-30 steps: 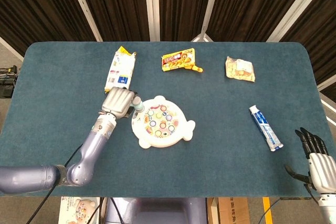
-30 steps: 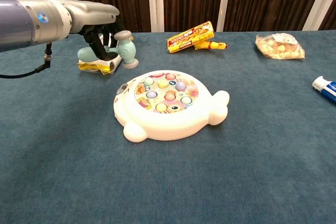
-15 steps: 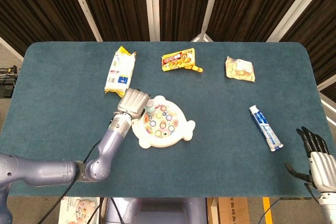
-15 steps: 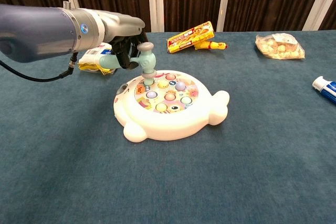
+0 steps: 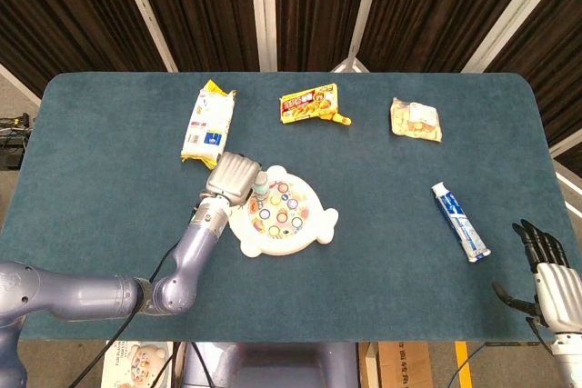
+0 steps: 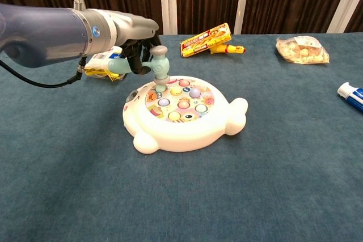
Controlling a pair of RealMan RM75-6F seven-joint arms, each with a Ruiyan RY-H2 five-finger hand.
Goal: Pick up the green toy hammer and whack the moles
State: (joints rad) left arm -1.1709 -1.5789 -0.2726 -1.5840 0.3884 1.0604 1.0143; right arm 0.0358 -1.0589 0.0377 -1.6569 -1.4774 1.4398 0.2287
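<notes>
Hammer: green plastic toy hammer (image 6: 148,66) with grey cylindrical head, over the rear-left part of the mole board; handle runs roughly level toward the table's left edge, head axis upright, lower face on or just above a rear-left mole, contact not discernible.
Left hand: silver-grey left hand (image 5: 231,176) at the board's rear-left rim, fingers curled around the hammer handle; metallic forearm slopes in from the table's front-left corner.
Right hand: dark-fingered right hand (image 5: 546,270) off the table's front-right corner, fingers spread, holding nothing.
Mole board: white glossy rounded plastic whack-a-mole board (image 6: 187,123) with pastel dome moles, near the table's centre.
Table: teal felt-like table (image 5: 109,161).
Other items: white-and-yellow snack packet (image 5: 208,122) toward the rear left; blue-and-white tube (image 5: 460,221) near the right edge.
</notes>
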